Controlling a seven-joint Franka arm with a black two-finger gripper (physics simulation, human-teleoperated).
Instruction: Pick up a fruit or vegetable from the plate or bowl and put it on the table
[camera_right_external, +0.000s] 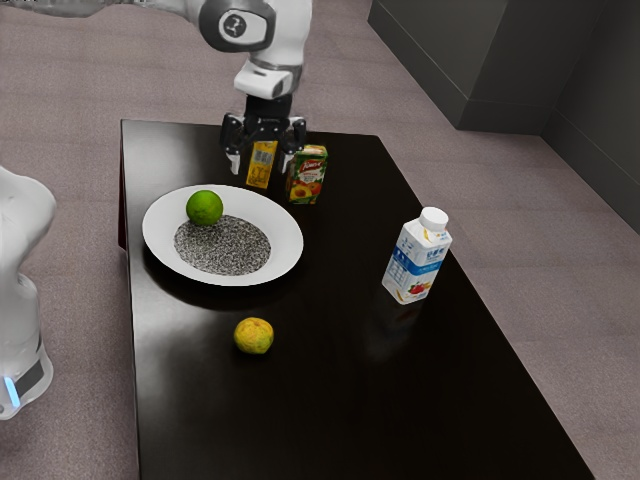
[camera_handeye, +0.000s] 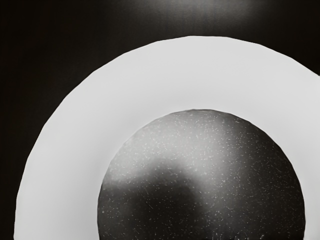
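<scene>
And here's the gripper (camera_right_external: 261, 167), up at the far end in the exterior view, fingers spread wide, nothing pinched between them: released and empty-handed! Take the plate (camera_right_external: 160, 235) as our clock in that view: the tool hangs at 1 o'clock, and the lime (camera_right_external: 205, 208), the piece to fetch, sits on the plate at 11, by the edge of the speckled centre (camera_right_external: 222, 248). The approach looks to be the job in hand, with the lift and the set-down all to come.

Now, the dangers! From the tool, the lime lies between 7 and 8 o'clock; come down short of it and the fingers meet bare plate, maybe tipping it. Close off-centre and that round fruit could squirt out and roll across the dish. And watch the neighbours: the yellow box (camera_right_external: 260, 175) at 1 o'clock and the juice box (camera_right_external: 306, 175) at 2 look close to the tool, and a low sideways sweep might topple either. Further out, the mandarin (camera_right_external: 254, 336) rests on the table (camera_right_external: 300, 420) between 5 and 6; a lime dropped there could knock it rolling. Out at 3 stands the tall carton (camera_right_external: 417, 258), which a wide swing might clip.
</scene>
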